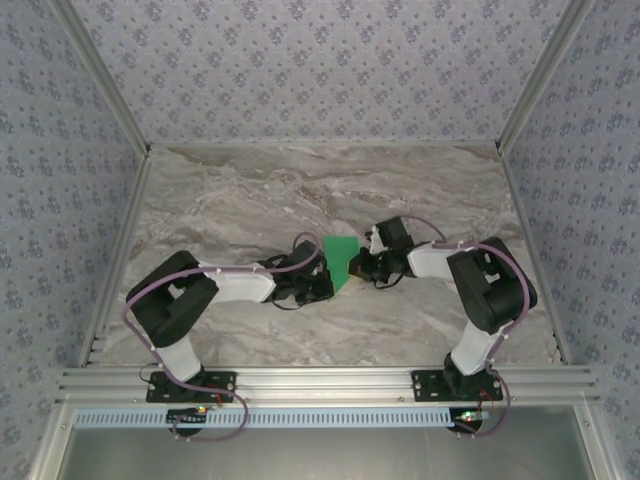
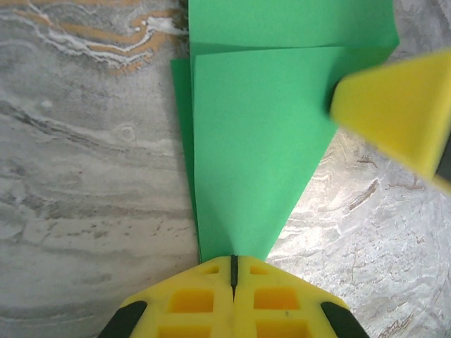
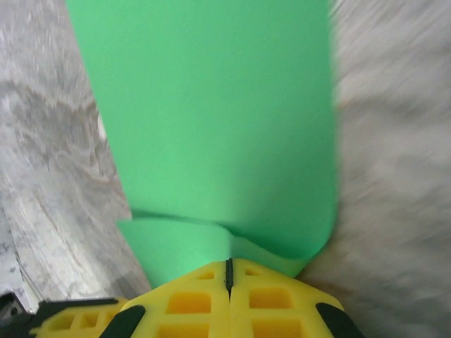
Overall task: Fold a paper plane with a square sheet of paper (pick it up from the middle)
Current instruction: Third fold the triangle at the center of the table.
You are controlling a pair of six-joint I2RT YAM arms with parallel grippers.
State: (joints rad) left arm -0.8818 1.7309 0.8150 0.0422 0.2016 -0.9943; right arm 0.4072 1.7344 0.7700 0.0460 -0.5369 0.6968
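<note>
Partly folded into a layered wedge, the sheet (image 1: 341,260) is pinched, mid table (image 1: 250,190), at seven o'clock by the left gripper (image 2: 232,264), at three by the right gripper (image 3: 228,267); further folds seem needed.

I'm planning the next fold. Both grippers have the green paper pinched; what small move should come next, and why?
Probably the right gripper should lower its curled edge flat onto the table. The left gripper is shut on the narrow tip of the green paper, while the right gripper's end arches, uncreased.
</note>
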